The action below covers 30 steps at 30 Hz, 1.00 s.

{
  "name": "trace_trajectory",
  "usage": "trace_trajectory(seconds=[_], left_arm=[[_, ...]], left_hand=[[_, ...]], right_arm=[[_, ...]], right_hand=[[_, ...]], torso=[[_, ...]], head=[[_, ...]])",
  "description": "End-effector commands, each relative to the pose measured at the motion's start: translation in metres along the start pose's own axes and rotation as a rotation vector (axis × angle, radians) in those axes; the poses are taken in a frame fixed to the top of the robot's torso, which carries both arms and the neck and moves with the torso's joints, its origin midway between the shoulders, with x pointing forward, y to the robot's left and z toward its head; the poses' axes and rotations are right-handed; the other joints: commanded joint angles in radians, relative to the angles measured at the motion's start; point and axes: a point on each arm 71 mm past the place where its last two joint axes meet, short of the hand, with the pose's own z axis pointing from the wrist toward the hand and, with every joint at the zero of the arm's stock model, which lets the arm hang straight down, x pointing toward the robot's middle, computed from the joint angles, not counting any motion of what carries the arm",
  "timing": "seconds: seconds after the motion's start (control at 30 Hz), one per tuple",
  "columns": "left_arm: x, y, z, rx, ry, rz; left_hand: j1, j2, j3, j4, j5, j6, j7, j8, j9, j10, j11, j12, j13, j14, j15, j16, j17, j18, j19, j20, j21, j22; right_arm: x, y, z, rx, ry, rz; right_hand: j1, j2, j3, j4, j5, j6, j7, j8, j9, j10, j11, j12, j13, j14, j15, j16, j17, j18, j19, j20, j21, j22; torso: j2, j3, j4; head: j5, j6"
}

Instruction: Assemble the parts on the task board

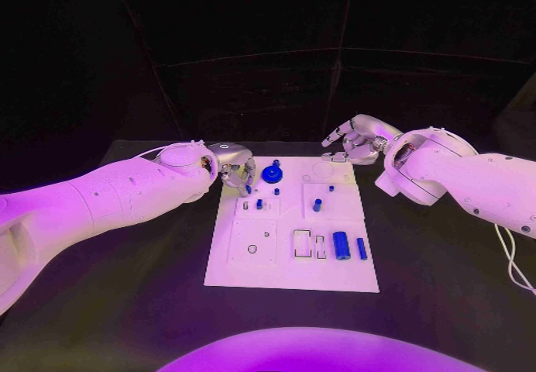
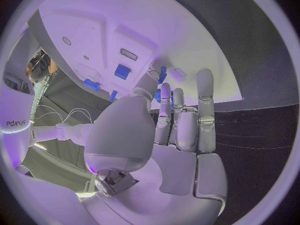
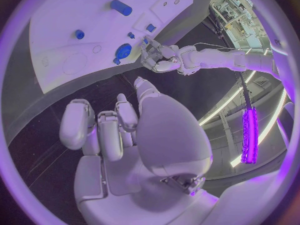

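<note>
The white task board lies in the middle of the black table. A round blue part sits near its far end, with small blue pegs around it. Two blue cylinders lie on the near right. My left hand hovers over the board's far left corner, its fingertips right beside the round part and a small peg. In the left wrist view its fingers stretch towards blue pieces; a grip cannot be made out. My right hand hangs beyond the far right corner, its fingers curled and empty.
Bare black table surrounds the board on all sides. Empty slots and a recess with a small ring mark the board's near half. The right wrist view shows my left hand beside the round part.
</note>
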Motion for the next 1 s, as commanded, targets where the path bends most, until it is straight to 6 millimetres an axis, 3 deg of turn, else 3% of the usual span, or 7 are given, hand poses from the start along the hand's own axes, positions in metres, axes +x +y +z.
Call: trace_trajectory(seconds=[0.03, 0.57, 1.0], left_arm=[[0.005, -0.0038, -0.0002, 0.016, 0.022, -0.009], [0.0039, -0.0022, -0.0066, 0.02, 0.018, -0.039], [0.003, -0.0009, -0.0066, 0.01, 0.009, -0.05]], left_hand=[[0.001, -0.011, -0.006, 0.0, 0.004, -0.006, 0.0, -0.004, 0.001, -0.007, -0.002, 0.002, 0.001, -0.008, -0.001, -0.006, -0.003, 0.004, -0.006, 0.001, -0.003, -0.001], [0.0, -0.008, -0.016, 0.02, 0.006, -0.013, 0.004, -0.01, 0.009, -0.013, -0.001, 0.011, 0.003, -0.008, 0.0, -0.004, 0.001, 0.005, -0.006, 0.003, -0.007, -0.001], [0.011, 0.006, -0.021, 0.052, 0.006, -0.038, 0.017, -0.053, -0.009, -0.017, -0.002, 0.022, 0.002, -0.007, 0.0, -0.001, 0.002, 0.005, -0.002, 0.004, -0.013, 0.002]], right_arm=[[-0.0007, 0.001, 0.0003, -0.006, 0.002, -0.008], [-0.0016, -0.001, 0.0004, -0.001, 0.002, -0.009], [-0.0019, -0.0015, 0.0002, 0.001, 0.0, -0.009]], right_hand=[[-0.001, 0.009, -0.003, -0.002, 0.004, 0.008, -0.001, 0.005, 0.001, -0.001, -0.004, 0.005, 0.0, 0.071, -0.006, -0.006, 0.108, 0.002, -0.007, -0.003, -0.005, -0.001], [-0.001, 0.009, -0.003, -0.002, 0.004, 0.008, -0.001, 0.005, 0.001, -0.001, -0.004, 0.005, 0.0, 0.071, -0.006, -0.006, 0.108, 0.002, -0.007, -0.003, -0.005, -0.001], [-0.002, 0.008, -0.005, -0.002, 0.003, 0.009, -0.001, 0.006, 0.001, -0.002, -0.005, 0.005, 0.0, 0.071, -0.006, -0.006, 0.107, 0.002, -0.007, -0.004, -0.006, -0.002]], torso=[[0.0, 0.0003, 0.0007], [0.0, 0.0004, 0.0003], [0.0, 0.0003, -0.0004]], head=[[-0.001, -0.001], [0.001, -0.002], [0.0, 0.0]])
